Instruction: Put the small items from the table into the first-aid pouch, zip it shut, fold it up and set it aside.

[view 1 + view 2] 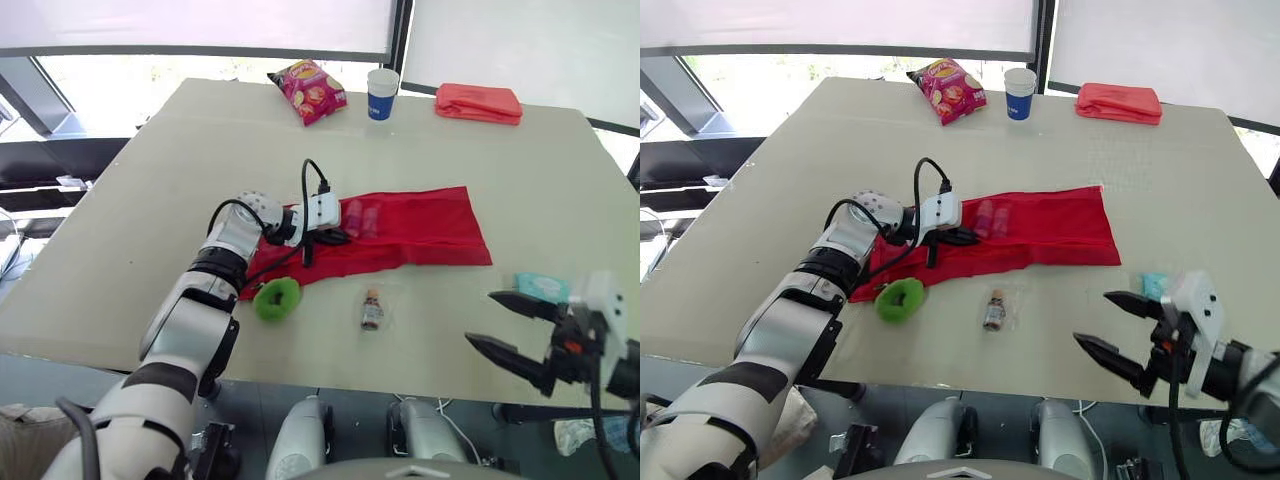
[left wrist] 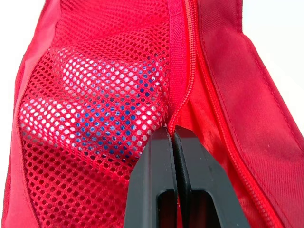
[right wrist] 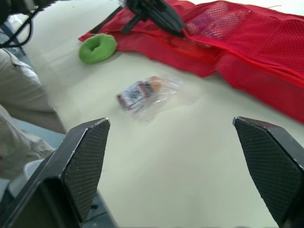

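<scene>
Big beige table [image 1: 150, 200] next to bright windows, that's the setup. Laid out flat across the middle is a long red fabric first-aid pouch [image 1: 420, 230] with mesh pockets, and a couple of small pinkish things show through the mesh near its middle.

The left gripper [image 2: 171, 135] sits on that middle part. Its two black fingers are squeezed together with the tips right on the zip line, where the mesh meets the zipper, so it looks clamped onto the pouch there.

The right gripper [image 1: 482, 318] hangs over the near right part of the table, fingers spread wide apart, nothing between them. A teal packet [image 1: 541, 287] lies just beyond it.

On the table in front of the pouch:
- a small brown bottle in clear plastic wrap [image 1: 372, 309], near the middle
- a green ring-shaped roll [image 1: 276, 298], left of the bottle, just beside the pouch's near left corner

Way over at the far edge there's a pink snack bag [image 1: 308, 90], a blue and white paper cup [image 1: 382, 94] and a folded red cloth bundle [image 1: 479, 103].
</scene>
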`<act>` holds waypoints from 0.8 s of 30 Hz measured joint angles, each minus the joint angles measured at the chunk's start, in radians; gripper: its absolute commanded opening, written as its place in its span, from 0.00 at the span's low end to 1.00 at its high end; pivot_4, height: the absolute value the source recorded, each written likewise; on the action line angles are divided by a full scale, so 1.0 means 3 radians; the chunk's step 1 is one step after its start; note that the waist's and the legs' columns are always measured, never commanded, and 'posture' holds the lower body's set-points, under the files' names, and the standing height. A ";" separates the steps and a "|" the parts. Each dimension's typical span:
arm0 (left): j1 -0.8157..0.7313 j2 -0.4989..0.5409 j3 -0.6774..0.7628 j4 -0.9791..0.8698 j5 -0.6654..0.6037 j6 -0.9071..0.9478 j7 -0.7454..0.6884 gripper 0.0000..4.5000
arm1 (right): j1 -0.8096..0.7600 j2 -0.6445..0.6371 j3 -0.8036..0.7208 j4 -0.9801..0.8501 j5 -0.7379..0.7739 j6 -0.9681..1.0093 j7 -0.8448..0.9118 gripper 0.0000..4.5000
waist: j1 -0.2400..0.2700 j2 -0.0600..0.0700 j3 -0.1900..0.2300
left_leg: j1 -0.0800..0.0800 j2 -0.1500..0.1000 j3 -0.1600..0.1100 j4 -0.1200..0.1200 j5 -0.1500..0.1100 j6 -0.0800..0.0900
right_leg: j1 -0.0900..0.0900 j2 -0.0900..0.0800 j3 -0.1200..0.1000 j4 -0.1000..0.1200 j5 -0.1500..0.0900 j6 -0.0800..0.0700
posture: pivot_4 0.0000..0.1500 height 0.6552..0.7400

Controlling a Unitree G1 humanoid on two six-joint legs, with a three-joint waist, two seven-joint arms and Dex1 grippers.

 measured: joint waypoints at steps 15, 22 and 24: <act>-0.0072 -0.0102 0.0123 0.0254 0.0041 -0.0130 0.0072 0.00 | -0.0942 0.0804 0.1893 0.0358 0.0215 0.0580 -0.2088 0.99 | 0.0005 -0.0013 -0.0004 | -0.0008 -0.0001 0.0001 -0.0002 0.0000 0.0001 | -0.0006 -0.0001 0.0000 -0.0002 -0.0004 -0.0009 | 1.00 1.00; -0.0040 -0.0123 0.0144 0.0099 0.0030 -0.0008 0.0043 0.00 | -0.1520 0.1141 0.2273 0.0984 0.0098 0.0758 -0.2303 0.99 | 0.0038 -0.0013 -0.0004 | -0.0008 -0.0005 0.0003 0.0000 -0.0002 0.0004 | -0.0005 -0.0002 0.0000 -0.0004 0.0000 -0.0001 | 1.00 1.00; -0.0033 -0.0124 0.0147 0.0035 0.0017 0.0046 0.0034 0.00 | -0.1666 0.1168 0.2348 0.1133 0.0065 0.0811 -0.2268 0.99 | 0.0038 -0.0012 -0.0004 | -0.0008 -0.0003 0.0001 0.0000 -0.0002 0.0004 | -0.0005 0.0001 0.0000 -0.0002 0.0001 0.0000 | 1.00 1.00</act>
